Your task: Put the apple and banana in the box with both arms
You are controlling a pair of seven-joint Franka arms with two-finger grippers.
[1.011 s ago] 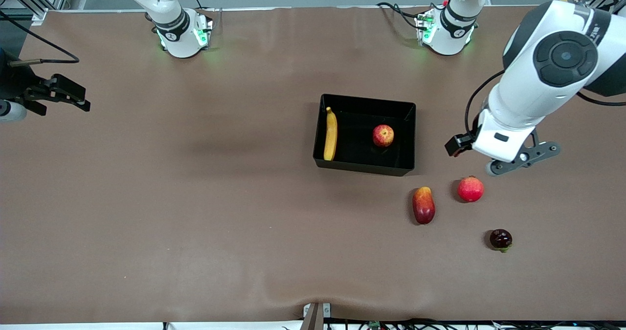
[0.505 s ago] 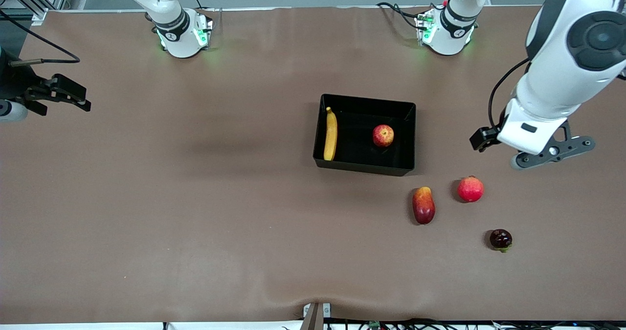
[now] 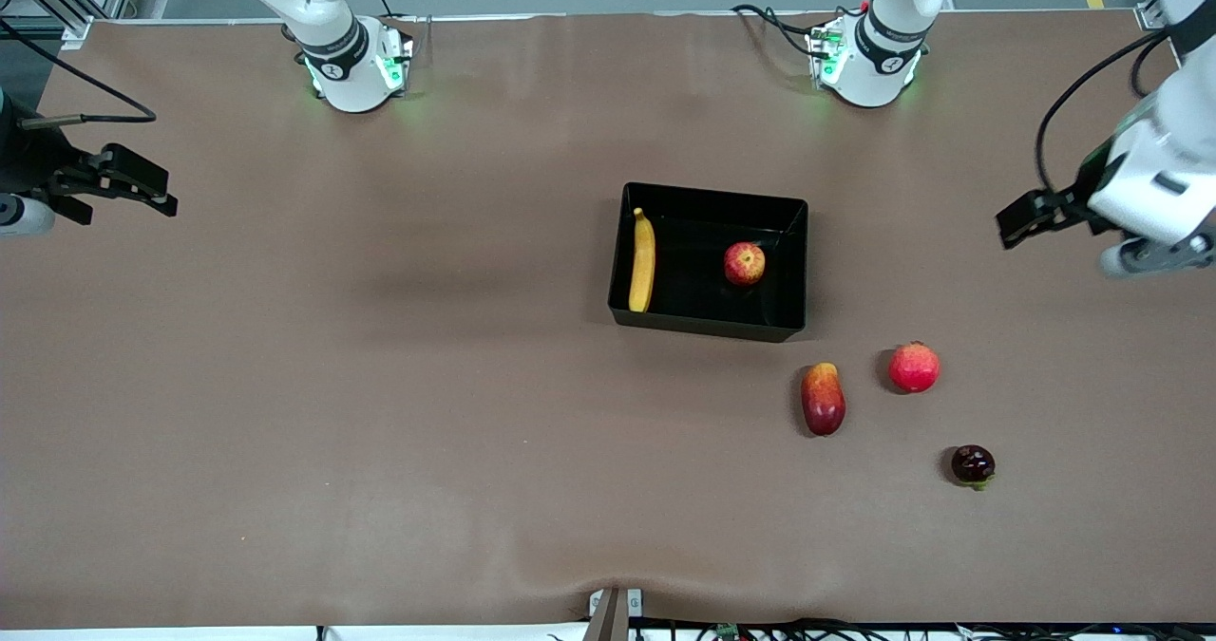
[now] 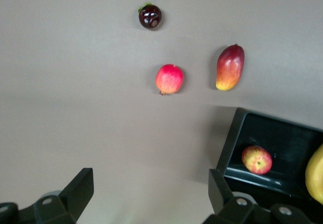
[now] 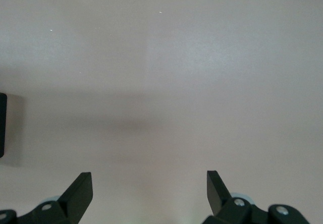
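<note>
Banana (image 3: pixel 643 260): I see it in the box (image 3: pixel 793 271), long axis along the wall at the right arm's end.
Apple (image 3: pixel 745 263): in box — beside banana.
Left tool (image 4: pixel 151 196): spread, over bare surface (image 3: pixel 380 385).
Right tool (image 5: pixel 150 193): spread, waiting at surface edge.

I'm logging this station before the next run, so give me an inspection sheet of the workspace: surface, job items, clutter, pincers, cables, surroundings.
Surface: brown table, slightly rippled at the edge nearest the front camera.
Job's things: banana and apple both lie apart in the black box.
Clutter: mango-like fruit, pinkish-red round fruit and dark round fruit, all on the table nearer the front camera than the box.
Grippers: left pincer open, empty, up over the left arm's end of the table; right pincer open, empty, over bare table at the right arm's end.
Cables: black cable on the left arm; cables by both bases.
Surroundings: two more white robot arms at the table's far edge, grey floor beyond.
</note>
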